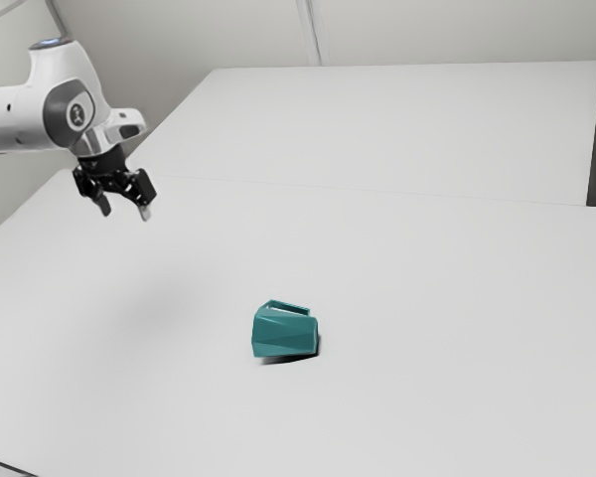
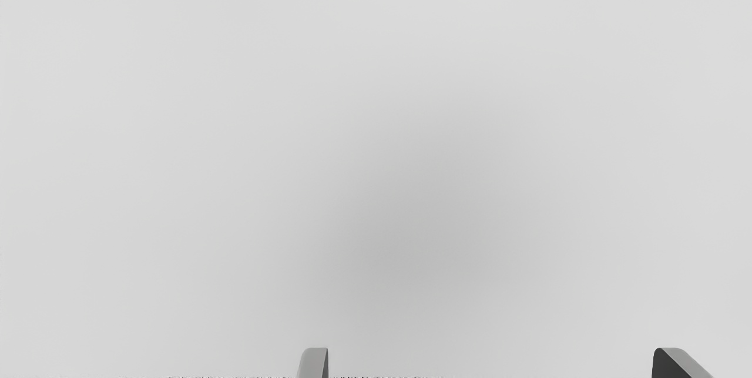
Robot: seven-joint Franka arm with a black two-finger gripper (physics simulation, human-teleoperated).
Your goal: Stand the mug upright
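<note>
Pincer (image 2: 492,366): open, tips well parted, nothing between them; raised over the surface (image 1: 427,278), toward the exterior view's left.
Mug (image 1: 285,336): teal, on its side on the surface, well apart from the pincer; cannot tell which end is the mouth.
Handle (image 1: 290,305): on the mug's far side, as the exterior view has it.
Mug righting: apparently none done. Left: approach, grip, lift slightly, rotate onto base, release; rolling during the grasp is a risk.
</note>
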